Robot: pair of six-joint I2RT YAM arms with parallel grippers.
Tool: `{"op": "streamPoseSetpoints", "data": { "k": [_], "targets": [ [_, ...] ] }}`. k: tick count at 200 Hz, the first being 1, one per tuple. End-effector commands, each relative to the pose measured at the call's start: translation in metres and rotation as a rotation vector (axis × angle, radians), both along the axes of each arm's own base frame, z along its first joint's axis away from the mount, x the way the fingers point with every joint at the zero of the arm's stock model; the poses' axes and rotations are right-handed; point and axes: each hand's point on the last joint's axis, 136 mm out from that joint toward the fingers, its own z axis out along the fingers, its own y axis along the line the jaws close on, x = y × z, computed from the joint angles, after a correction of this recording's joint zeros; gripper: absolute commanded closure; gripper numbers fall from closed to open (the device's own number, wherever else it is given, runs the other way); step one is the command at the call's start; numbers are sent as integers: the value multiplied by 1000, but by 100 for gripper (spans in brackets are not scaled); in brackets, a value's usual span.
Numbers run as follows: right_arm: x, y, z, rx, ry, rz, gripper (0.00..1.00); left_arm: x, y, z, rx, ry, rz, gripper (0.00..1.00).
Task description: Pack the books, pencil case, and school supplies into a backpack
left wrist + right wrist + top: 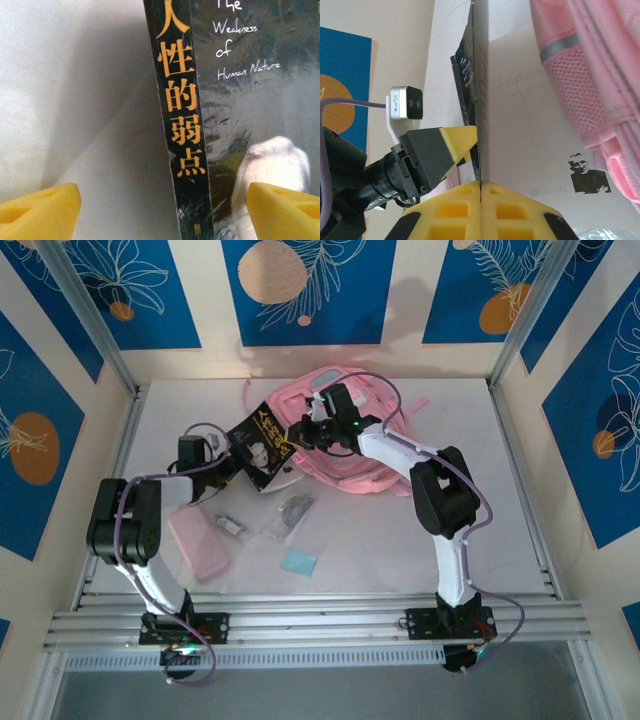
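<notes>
The book point(262, 445), judged light and floppy, is pinched by its cover between closed right fingers point(450, 210); left fingers point(40, 205) are spread empty.

Seen close: thin black paperback book point(185, 125), orange Chinese lettering down spine, white English title on cover, spine facing cam btwn yellow foam fingers point(42, 210). Spread wide, frame-left one clear of spine. White table point(60, 75) behind.

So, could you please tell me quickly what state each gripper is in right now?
Left gripper: open, its fingers standing apart on either side of the book.
Right gripper: closed on the book.
</notes>
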Motion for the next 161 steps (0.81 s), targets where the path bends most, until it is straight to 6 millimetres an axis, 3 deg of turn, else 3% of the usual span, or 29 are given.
{"op": "streamPoseSetpoints", "data": {
  "k": [1,29,55,75,86,121,161],
  "targets": [
    [3,-6,18,63,-18,-14,100,10,-28,11,-77,-69,-39,16],
    [5,-12,13,69,-4,-24,100,16,-34,16,-99,-100,-28,29],
    [4,-15,6,73,15,-30,100,18,-33,23,-103,-125,-20,69],
    [2,-14,5,96,26,-29,100,17,-33,30,-109,-132,-16,78],
    [1,-13,5,113,38,-31,86,16,-33,35,-119,-131,-4,86],
    [-13,-23,10,123,59,-67,1,12,-23,73,-132,-170,62,94],
    [-41,-43,9,73,99,-124,1,16,-10,135,-102,-271,125,97]
  ]
}}
